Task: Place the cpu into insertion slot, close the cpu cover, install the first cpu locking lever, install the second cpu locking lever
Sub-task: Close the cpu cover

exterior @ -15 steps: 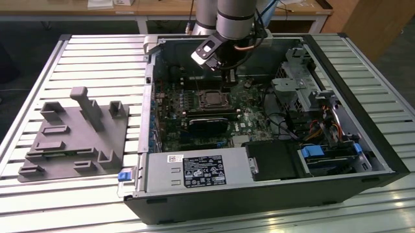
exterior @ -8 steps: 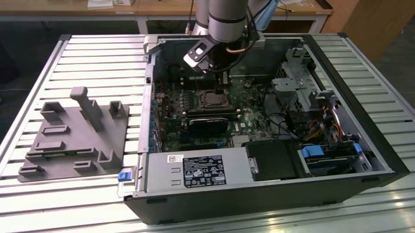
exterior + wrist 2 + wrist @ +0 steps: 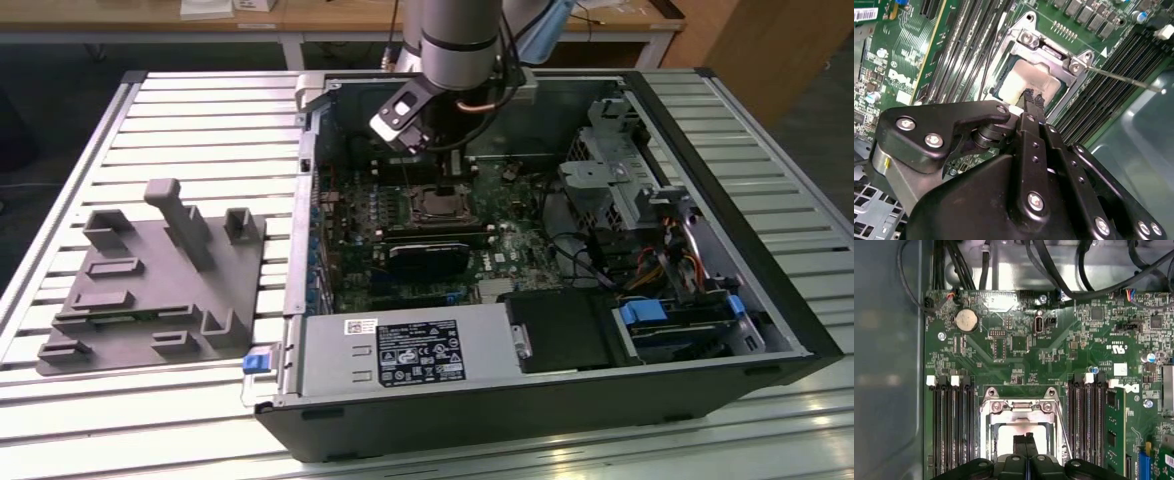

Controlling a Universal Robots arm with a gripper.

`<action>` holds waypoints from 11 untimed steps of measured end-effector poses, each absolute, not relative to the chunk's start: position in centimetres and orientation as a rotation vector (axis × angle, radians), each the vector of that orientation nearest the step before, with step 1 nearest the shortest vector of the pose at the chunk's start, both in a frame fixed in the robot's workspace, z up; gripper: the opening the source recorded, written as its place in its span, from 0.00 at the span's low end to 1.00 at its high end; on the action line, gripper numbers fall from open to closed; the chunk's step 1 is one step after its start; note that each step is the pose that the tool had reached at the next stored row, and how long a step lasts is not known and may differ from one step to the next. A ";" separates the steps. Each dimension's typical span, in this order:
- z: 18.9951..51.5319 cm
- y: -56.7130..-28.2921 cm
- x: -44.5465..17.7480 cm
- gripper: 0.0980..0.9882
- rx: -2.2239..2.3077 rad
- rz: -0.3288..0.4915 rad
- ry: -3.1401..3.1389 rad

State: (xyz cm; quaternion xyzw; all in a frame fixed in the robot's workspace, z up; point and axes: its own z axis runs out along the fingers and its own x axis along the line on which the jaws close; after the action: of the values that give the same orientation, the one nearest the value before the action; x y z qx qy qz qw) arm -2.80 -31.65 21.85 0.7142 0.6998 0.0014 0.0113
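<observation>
Green board (image 3: pixel 1054 347), silver-grey cpu (image 3: pixel 1026 82) (black hand (image 3: pixel 1033 100))

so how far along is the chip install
The chip sits on the board with the metal cover frame lying over it, so both look done. The gripper, fingers together, is at the chip's edge. One thin lever juts free beside the frame, so latching looks left.
</observation>
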 end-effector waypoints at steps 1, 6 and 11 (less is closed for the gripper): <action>21.8 -31.6 -2.9 0.01 2.228 0.004 2.183; 21.8 -31.6 -3.1 0.01 2.228 0.004 2.183; 21.8 -31.6 -3.1 0.01 2.210 0.005 2.201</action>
State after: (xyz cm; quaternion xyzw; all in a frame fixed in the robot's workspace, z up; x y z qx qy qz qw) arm -3.12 -31.64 21.78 0.7086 0.7055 0.0016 0.0112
